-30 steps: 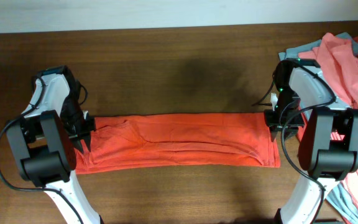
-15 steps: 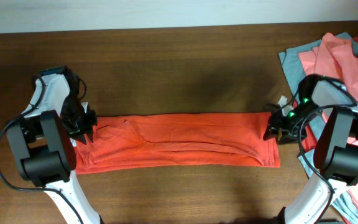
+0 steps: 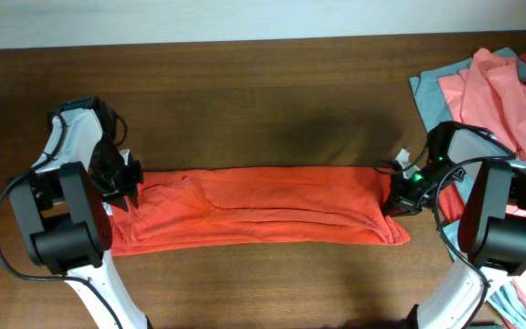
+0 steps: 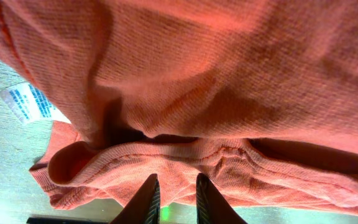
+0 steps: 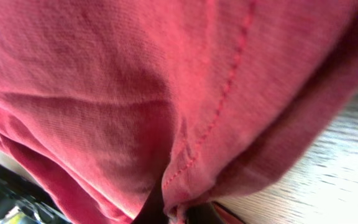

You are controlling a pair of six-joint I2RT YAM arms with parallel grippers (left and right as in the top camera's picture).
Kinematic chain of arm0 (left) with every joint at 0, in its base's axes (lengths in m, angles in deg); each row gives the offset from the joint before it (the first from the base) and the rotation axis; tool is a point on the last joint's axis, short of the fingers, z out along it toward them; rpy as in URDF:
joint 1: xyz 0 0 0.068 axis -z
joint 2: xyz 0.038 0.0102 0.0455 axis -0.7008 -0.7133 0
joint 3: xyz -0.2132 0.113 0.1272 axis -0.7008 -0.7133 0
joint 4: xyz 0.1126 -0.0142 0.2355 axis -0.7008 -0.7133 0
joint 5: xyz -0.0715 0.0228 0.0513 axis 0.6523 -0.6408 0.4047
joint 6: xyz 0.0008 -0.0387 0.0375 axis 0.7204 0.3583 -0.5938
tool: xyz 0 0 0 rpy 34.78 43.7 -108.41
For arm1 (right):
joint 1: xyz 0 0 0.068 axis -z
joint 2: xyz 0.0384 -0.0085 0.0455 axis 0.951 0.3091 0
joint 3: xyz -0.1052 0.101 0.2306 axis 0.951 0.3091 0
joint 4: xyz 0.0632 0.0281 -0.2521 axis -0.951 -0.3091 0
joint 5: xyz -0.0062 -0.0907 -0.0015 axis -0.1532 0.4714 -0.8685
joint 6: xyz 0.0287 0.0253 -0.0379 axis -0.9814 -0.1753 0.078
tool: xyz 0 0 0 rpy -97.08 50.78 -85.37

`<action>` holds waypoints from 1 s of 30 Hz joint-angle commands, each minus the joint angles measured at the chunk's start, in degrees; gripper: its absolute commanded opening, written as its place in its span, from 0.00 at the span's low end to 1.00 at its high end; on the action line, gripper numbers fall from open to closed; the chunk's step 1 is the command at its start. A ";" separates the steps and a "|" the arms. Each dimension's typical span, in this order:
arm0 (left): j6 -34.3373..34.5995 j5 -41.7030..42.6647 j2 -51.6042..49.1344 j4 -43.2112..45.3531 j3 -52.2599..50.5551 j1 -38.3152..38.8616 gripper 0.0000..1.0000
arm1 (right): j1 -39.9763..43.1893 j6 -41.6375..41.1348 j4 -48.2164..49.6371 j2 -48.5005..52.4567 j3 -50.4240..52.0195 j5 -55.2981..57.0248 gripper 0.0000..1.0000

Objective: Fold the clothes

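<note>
The dark wooden table (image 3: pixel 263 91) fills the overhead view. Across its middle lies the orange-red T-shirt (image 3: pixel 263 215), folded into a long, narrow band that runs from the left arm to the right arm, with lengthwise creases and a slight upward bow. No lettering shows on it from above.

At the far right edge of the table sits a loose heap of other clothes: a salmon-pink shirt (image 3: pixel 496 91) on top of a teal-grey shirt (image 3: pixel 432 87), well apart from the folded band's middle but near its right end.

The left arm (image 3: pixel 62 210) stands over the band's left end and the right arm (image 3: pixel 496 219) over its right end.

The right gripper (image 3: pixel 402 196) is at the middle of the band's right end. In the right wrist view the shirt's cloth (image 5: pixel 104 93) covers nearly the whole picture, a stitched hem runs down it, and the fabric is gathered into a tight pinch between the dark fingers at the bottom (image 5: pixel 173 208); the claw is closed on the shirt.

The left gripper (image 3: pixel 121 187) is at the middle of the band's left end. In the left wrist view its two fingers (image 4: pixel 149 196) stand close together with a thin gap, their tips against a rolled hem of the shirt (image 4: pixel 229 74). Whether they pinch the cloth or only touch it I cannot tell.

A small white care label (image 4: pixel 33 102) with blue print sticks out from the fabric at the left, over bare table.
</note>
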 commanded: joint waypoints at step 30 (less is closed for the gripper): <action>0.28 1.77 6.78 2.64 0.66 -1.27 0.20 | -33.90 -18.80 -10.47 -6.40 -25.92 10.14 0.04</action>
